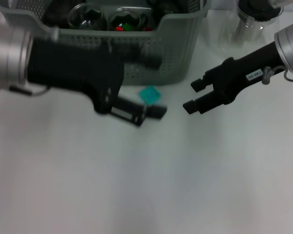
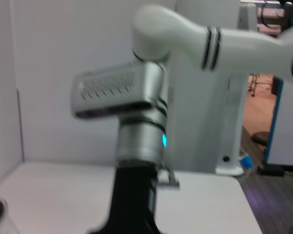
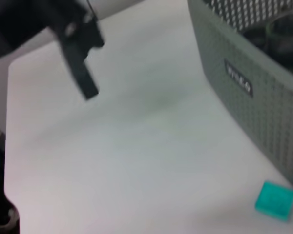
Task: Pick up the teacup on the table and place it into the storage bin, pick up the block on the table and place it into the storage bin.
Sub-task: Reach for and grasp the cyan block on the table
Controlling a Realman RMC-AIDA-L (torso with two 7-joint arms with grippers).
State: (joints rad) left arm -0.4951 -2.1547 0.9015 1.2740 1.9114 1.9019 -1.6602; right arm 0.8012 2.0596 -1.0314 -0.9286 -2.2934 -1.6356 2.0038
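Right gripper (image 1: 191,95) spread wide, empty, angled toward the block (image 1: 150,94), likely lining up a grab | left gripper (image 1: 154,113) empty high above table, finger state unclear | block on table (image 1: 146,185) against storage bin (image 1: 176,48); glass cups already inside.

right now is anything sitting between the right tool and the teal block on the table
Nothing visible lies on the table between the right tool and the teal block, which sits just in front of the storage bin wall. The left tool hangs high above the table.
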